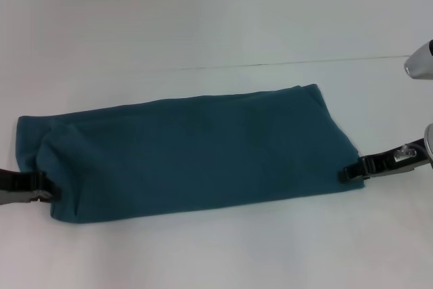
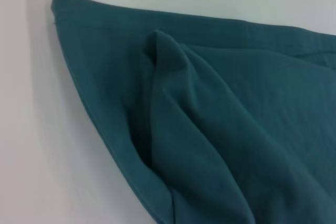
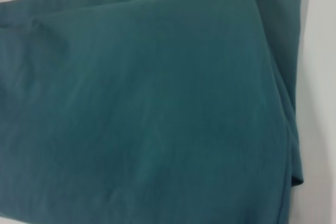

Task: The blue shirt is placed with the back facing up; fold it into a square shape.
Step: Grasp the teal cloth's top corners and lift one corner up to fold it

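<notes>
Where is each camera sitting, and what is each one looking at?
Head view: up on the robot's head, looking forward and down at the blue shirt, folded into a long band on the white table; the left claw and the right claw sit at its two ends.
Left wrist view: on the left arm's wrist, close to the shirt's bunched end; no claw shows.
Right wrist view: on the right arm's wrist, over the shirt's folded layers; no claw shows.
Shared: all three views show the shirt and table.

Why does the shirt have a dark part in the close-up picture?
In the left wrist view a raised fold of the blue shirt shades the hollow beside it; in the head view the left tool and right tool sit at the shirt's ends, and the white table is evenly lit without glare.
</notes>
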Motion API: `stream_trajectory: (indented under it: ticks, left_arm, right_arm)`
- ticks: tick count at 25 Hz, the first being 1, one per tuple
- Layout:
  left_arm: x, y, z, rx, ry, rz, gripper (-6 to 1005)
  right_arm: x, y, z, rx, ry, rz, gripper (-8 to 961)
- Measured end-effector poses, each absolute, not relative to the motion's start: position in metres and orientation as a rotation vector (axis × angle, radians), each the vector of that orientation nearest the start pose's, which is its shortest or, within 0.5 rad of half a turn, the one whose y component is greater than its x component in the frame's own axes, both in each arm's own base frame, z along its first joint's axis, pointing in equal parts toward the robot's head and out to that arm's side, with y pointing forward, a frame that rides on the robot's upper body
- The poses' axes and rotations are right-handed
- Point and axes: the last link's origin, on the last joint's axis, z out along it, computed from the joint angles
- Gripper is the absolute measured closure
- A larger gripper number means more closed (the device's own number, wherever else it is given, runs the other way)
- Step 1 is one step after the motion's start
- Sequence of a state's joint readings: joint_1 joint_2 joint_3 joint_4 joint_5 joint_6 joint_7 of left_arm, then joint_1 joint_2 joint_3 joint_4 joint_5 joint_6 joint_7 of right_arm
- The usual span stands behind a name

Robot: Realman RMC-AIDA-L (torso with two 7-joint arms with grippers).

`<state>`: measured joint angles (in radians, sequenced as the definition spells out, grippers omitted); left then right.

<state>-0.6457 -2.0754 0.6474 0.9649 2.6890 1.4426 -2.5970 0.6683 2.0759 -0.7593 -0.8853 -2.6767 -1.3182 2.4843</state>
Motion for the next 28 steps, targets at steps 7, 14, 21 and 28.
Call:
stream_trajectory:
  ticks: [7,14,21,28]
  left_arm:
    - [-0.292,0.369,0.05,-2.051,-1.756,-0.014,919]
    - [-0.293,0.369,0.054,-2.052,-1.76,-0.036,919]
    - [-0.29,0.366,0.057,-2.079,-1.774,-0.046,919]
    - [-0.291,0.359,0.066,-2.096,-1.782,-0.019,919]
  right_arm:
    - [0.288,0.382,0.025,-2.186,1.544,-0.092,618]
    - [0.286,0.38,0.022,-2.217,1.531,-0.111,870]
    - [0.277,0.377,0.015,-2.285,1.521,-0.12,934]
    - [0.267,0.369,0.012,-2.392,1.524,-0.135,933]
